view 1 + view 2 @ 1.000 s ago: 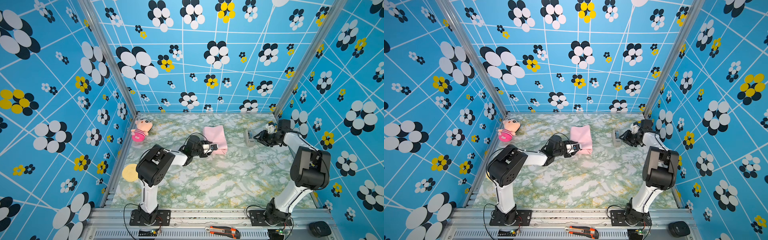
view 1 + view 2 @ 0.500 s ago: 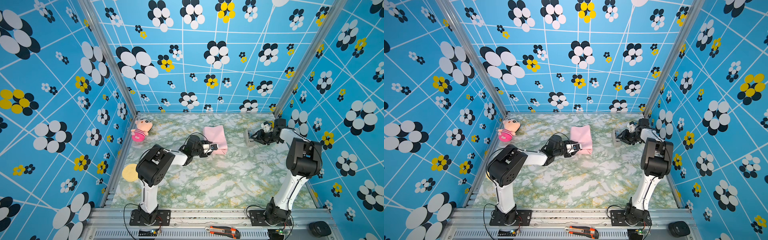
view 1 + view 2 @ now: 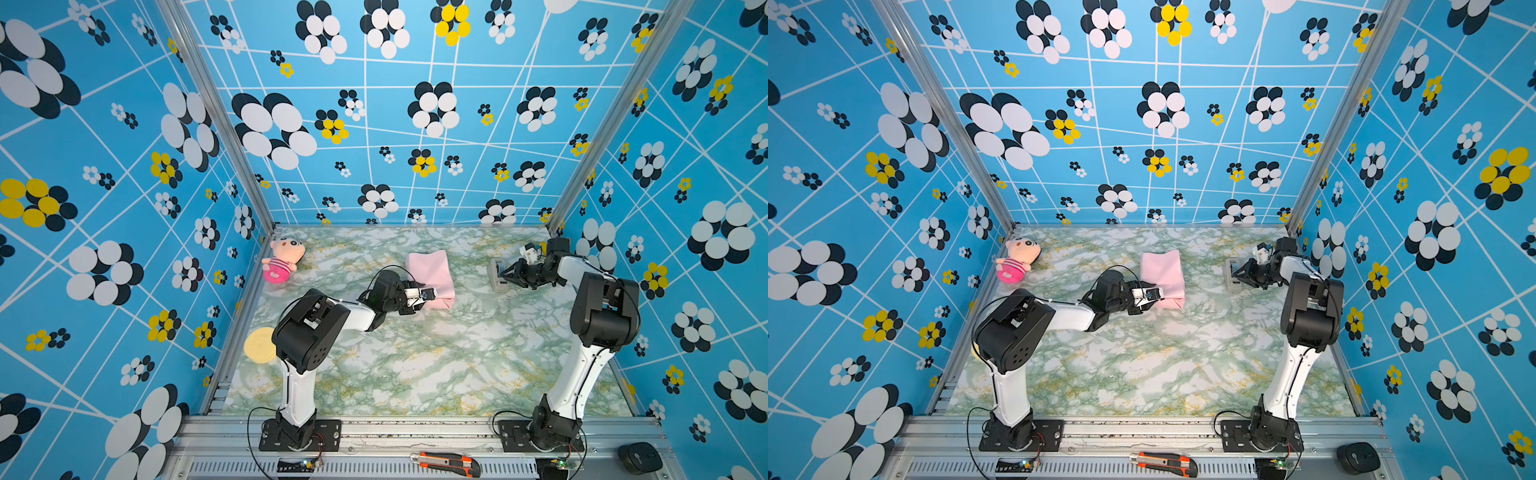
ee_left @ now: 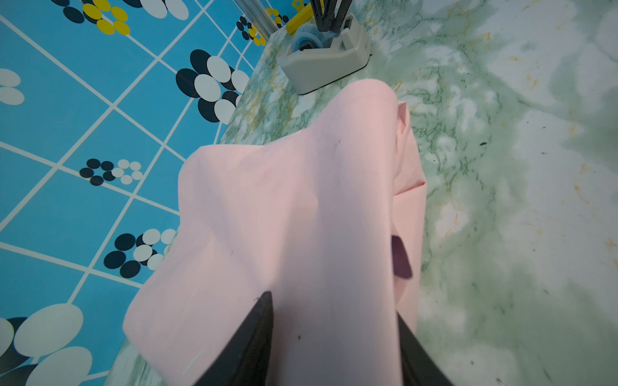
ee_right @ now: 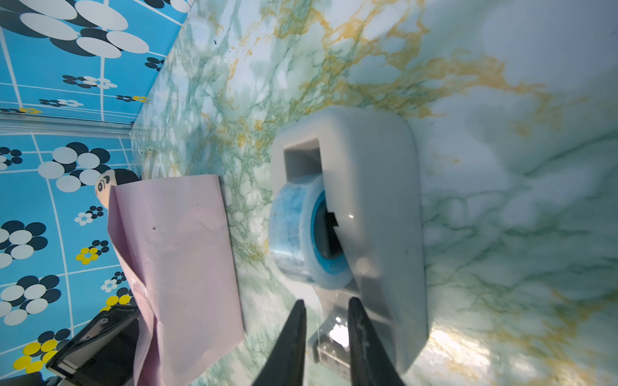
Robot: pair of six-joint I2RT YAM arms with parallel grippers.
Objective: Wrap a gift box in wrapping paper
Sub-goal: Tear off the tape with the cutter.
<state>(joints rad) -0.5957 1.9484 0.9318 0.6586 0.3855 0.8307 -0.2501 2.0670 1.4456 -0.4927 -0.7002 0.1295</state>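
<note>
The wrapping paper (image 3: 430,270) (image 3: 1163,270) lies at the table's middle back as a pale pink folded bundle. The gift box is hidden inside it. My left gripper (image 3: 437,297) (image 4: 332,304) is part open at the bundle's near end, one finger on each side of the paper (image 4: 301,200). A dark patch (image 4: 401,257) shows in a gap between folds. My right gripper (image 3: 503,276) (image 5: 327,300) is at the grey tape dispenser (image 3: 495,274) (image 5: 374,200). Its fingers stand a narrow gap apart around the clear tape end at the cutter.
A pink-striped plush doll (image 3: 282,259) lies at the back left by the wall. A yellow disc (image 3: 259,345) sits at the left edge behind my left arm's shoulder. A box cutter (image 3: 446,463) and a black puck (image 3: 638,457) rest on the front rail.
The right gripper's fingers have narrowed at the dispenser's cutter, and the right arm's elbow has swung up over its base. The left arm and the bundle have not moved.
</note>
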